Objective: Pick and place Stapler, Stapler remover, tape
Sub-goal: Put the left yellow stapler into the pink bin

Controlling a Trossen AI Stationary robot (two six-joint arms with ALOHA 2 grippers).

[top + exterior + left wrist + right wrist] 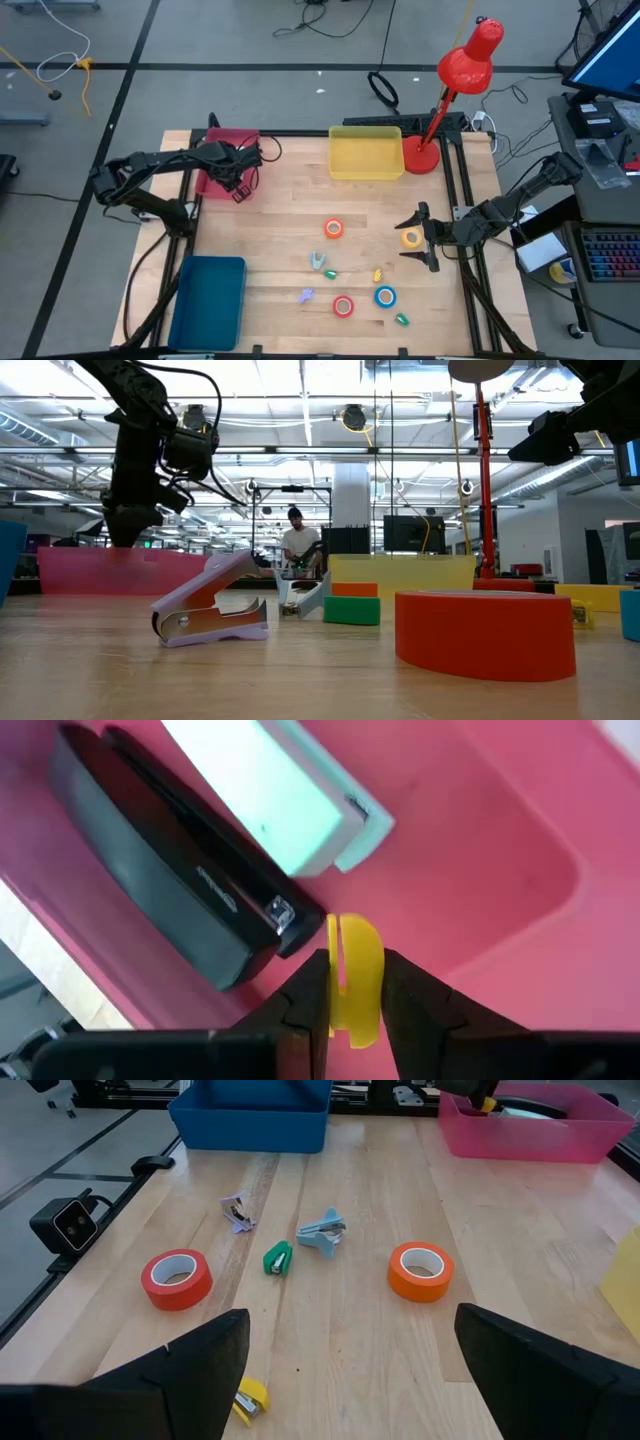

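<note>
Staplers (pixel 190 890) already lie in your pink tray (pixel 480 840); left claw (pixel 352 988) pinches a yellow stapler (pixel 352 975) above it. Right claw (pixel 345 1370) hangs spread over mid-surface tape (pixel 421 1270), still unsorted.

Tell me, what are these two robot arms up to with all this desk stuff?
They are sorting office supplies into trays. The left gripper hangs over the pink tray, pinching a small yellow item above a black stapler and a mint-green one already inside. The right gripper waits wide open beside the yellow tape roll. Three more tape rolls, orange, red and blue, and several small staplers and staple removers still lie on the table.
</note>
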